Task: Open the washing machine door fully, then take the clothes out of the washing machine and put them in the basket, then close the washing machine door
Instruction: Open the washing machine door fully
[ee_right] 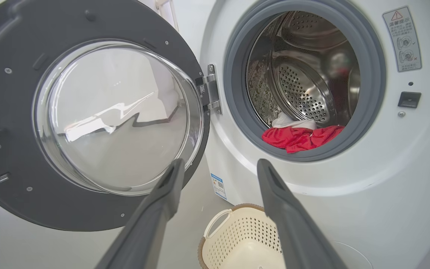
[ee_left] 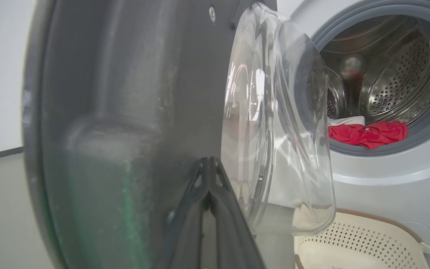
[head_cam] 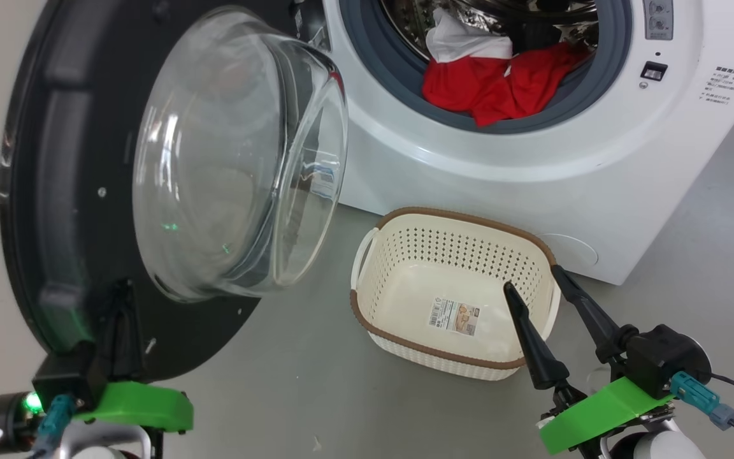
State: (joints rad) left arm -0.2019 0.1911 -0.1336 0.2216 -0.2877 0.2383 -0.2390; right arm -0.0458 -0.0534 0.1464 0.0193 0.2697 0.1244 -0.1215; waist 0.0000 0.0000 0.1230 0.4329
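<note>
Door (head_cam: 55, 191) stands wide open. Left claw (head_cam: 126, 290) is pinched shut on nothing, its tips seemingly against the door's dark inner face just above it. Right claw (head_cam: 531, 278) gapes empty. The basket (head_cam: 462, 218) sits on the floor (head_cam: 290, 370) directly beneath its tips, and the clothes (head_cam: 494, 83) lie up ahead of it, draped over the washer's (head_cam: 501, 159) grey ring (head_cam: 399, 70).

Risks, as we judge them: the shut tips could skid off the smooth face, letting the door drift back across the right claw's reach. A garment could also snag on the ring and drop short of the basket.

The glass bowl (head_cam: 239, 153) bulges to the right of the left claw, blocking its line to the drum (ee_right: 301, 86). We see a freer path for the right claw.
</note>
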